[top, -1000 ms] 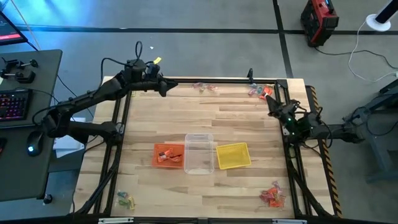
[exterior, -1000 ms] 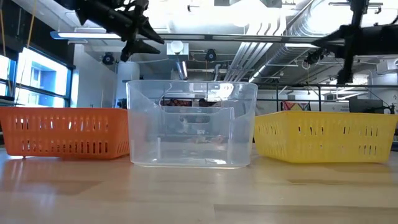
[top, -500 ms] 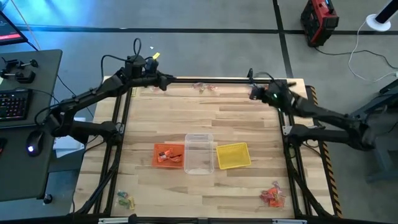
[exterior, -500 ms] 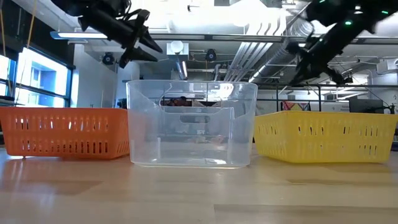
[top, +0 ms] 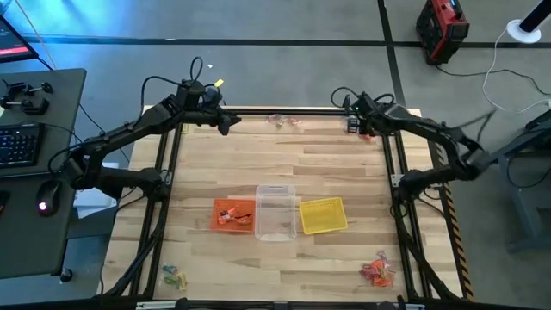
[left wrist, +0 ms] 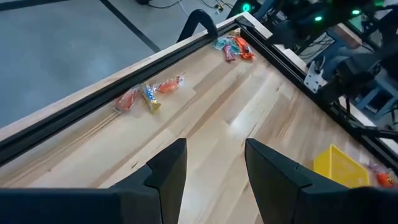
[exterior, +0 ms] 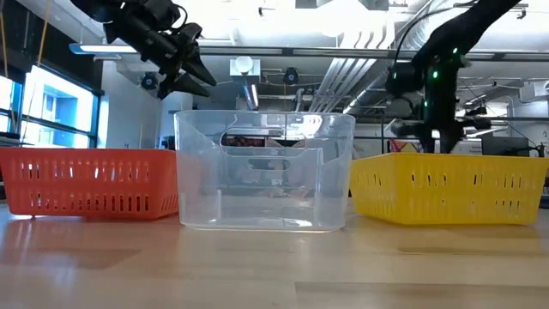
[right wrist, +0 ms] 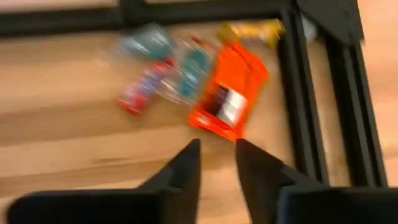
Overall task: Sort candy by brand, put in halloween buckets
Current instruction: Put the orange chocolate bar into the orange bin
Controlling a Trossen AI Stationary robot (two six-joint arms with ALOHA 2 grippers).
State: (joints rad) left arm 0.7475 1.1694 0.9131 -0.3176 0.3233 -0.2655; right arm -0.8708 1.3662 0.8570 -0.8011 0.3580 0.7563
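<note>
Beneath parted right fingers [right wrist: 217,171], blurred candy [right wrist: 227,99]; left fingers [left wrist: 214,171] spread.

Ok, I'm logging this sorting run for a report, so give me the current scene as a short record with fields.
left gripper: open, hovering near the table's far left corner
right gripper: open, above the far right candy pile, nothing held
orange bucket: holds a few orange candies
clear bucket: looks empty
yellow bucket: looks empty
far middle candy: a small loose group by the table's far edge
near corner piles: unsorted, right and left
</note>
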